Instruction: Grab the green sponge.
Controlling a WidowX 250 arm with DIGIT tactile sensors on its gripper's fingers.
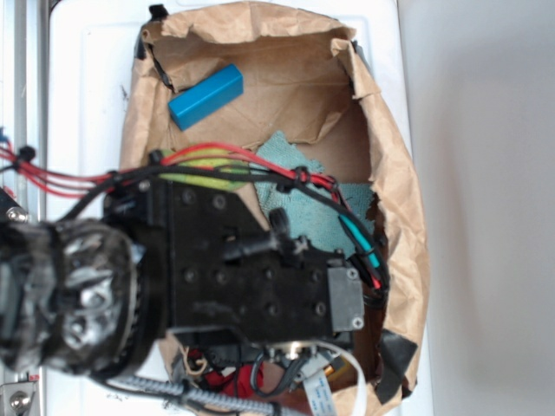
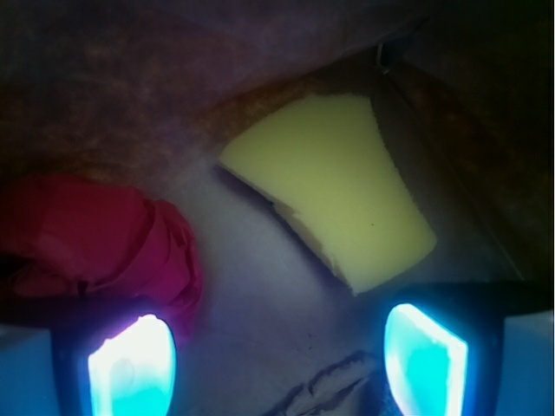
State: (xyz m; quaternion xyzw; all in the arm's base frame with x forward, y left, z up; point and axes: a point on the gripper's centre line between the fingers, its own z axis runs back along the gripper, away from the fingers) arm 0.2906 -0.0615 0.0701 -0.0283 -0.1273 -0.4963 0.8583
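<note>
The green sponge (image 2: 334, 186) looks like a smooth yellow foam block in the wrist view. It lies flat on the brown paper floor, above and to the right of the space between my fingers. My gripper (image 2: 277, 347) is open with nothing between its glowing cyan fingertips (image 2: 425, 355). The sponge's flared lower corner ends just above the right fingertip, without touching it. In the exterior view my arm (image 1: 251, 269) hangs over the near half of the bin and hides the sponge and the fingers.
A red cloth bundle (image 2: 95, 243) lies close above the left fingertip. A brown paper lining (image 1: 399, 182) walls the bin. It holds a blue block (image 1: 206, 95) at the back, a teal cloth (image 1: 299, 186) in the middle and a lime-green fuzzy lump (image 1: 208, 171) under the cables.
</note>
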